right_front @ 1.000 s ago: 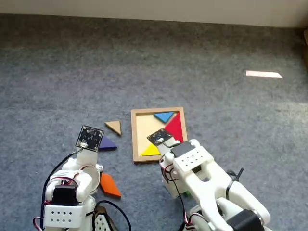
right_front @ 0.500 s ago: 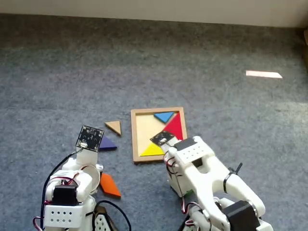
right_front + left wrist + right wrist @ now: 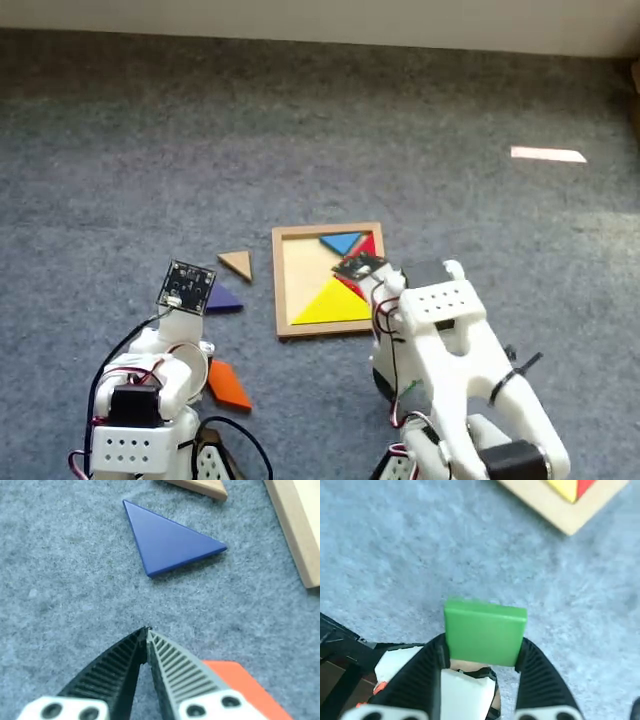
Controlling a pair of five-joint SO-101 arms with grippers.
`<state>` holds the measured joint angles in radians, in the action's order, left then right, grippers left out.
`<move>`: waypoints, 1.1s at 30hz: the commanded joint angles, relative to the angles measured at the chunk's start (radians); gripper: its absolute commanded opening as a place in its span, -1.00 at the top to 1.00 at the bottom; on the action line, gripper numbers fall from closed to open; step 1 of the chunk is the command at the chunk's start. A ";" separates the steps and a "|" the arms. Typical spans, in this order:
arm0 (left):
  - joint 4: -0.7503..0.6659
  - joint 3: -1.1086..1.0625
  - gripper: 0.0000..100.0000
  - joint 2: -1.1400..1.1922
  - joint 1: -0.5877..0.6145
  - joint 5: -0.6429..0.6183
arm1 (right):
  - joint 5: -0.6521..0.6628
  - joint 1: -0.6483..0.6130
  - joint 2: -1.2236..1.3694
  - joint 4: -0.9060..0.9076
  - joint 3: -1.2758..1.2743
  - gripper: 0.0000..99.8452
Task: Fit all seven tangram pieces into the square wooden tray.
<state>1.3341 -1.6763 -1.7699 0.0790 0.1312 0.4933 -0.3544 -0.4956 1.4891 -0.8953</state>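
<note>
Right gripper clamps a green square. Left gripper, fingers pressed together, sits near a blue triangle.

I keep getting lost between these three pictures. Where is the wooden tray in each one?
High view: the tray lies in the middle of the carpet.
Left wrist view: its rim runs along the picture's edge, beyond the dark blue triangle.
Right wrist view: one corner, beyond the green square.
Shared landmark: the yellow triangle in the tray, also in that corner.
</note>
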 commanded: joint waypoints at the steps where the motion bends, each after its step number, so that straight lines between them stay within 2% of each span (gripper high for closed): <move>1: 0.012 -0.021 0.98 -0.045 0.015 0.003 | 0.012 0.012 -0.174 0.041 0.127 0.94; 7: 0.012 -0.021 0.98 -0.045 0.015 0.003 | 0.008 -0.067 -0.237 -0.110 0.170 0.94; 15: 0.012 -0.021 0.98 -0.045 0.015 0.003 | 0.008 -0.170 0.050 -0.406 0.246 0.94; 20: 0.012 -0.021 0.98 -0.045 0.015 0.003 | 0.008 -0.220 0.294 -0.430 0.452 0.94; 27: 0.012 -0.021 0.98 -0.045 0.015 0.003 | 0.012 -0.219 0.590 -0.426 0.713 0.94; 33: 0.012 -0.021 0.98 -0.045 0.015 0.003 | 0.012 -0.219 0.670 -0.424 0.774 0.94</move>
<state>1.3341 -1.6763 -1.7699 0.0790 0.1312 0.4933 -0.5616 0.1872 1.0825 -0.1834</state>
